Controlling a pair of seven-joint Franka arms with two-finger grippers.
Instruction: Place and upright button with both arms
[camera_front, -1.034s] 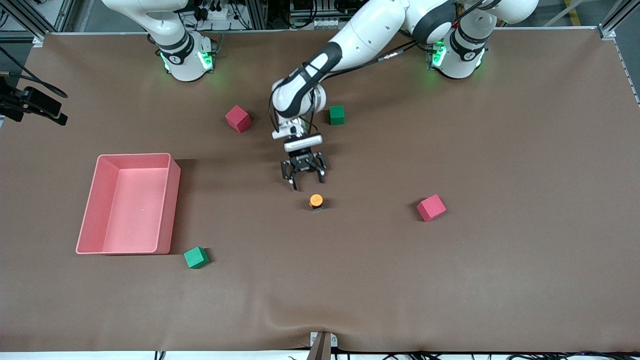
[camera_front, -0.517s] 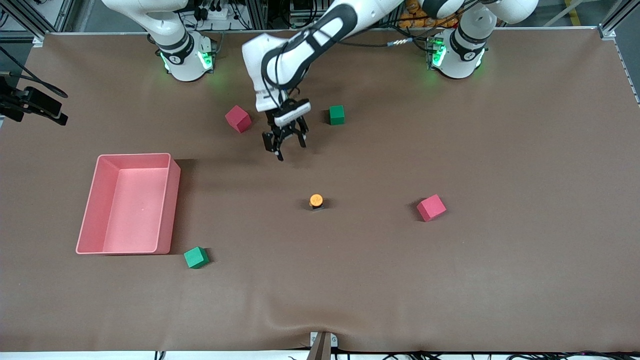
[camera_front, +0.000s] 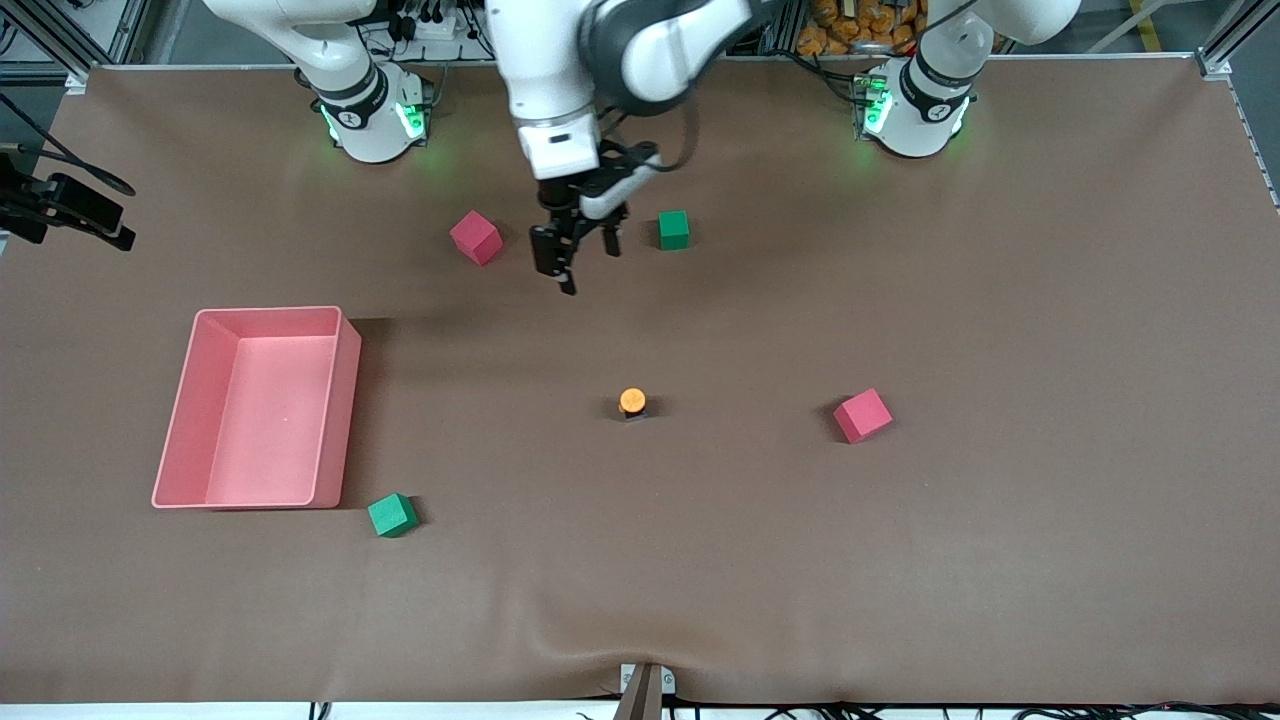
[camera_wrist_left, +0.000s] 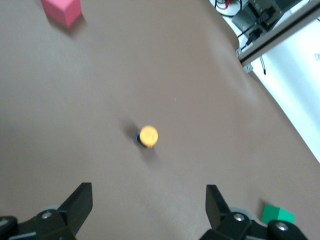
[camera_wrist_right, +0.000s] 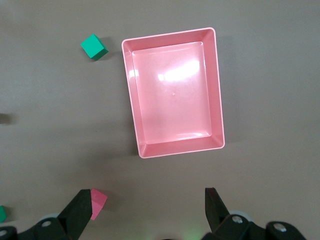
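The brown cloth-covered table (camera_front: 1000, 560) is seen with a shallow pink plastic tray (camera_front: 345, 400) toward the right arm's end, kept well apart from the work at the middle. The left gripper (camera_front: 570, 255) is held in the air between a red foam cube (camera_front: 476, 237) and a green foam cube (camera_front: 674, 229), fingers spread and empty, apparently clear of the finished work. The right gripper (camera_wrist_right: 147, 212) is parked high over the tray, fingers spread, waiting. The small orange-capped black push-button (camera_front: 632, 402) stands free at mid-table, its axis vertical, cap pointing up.
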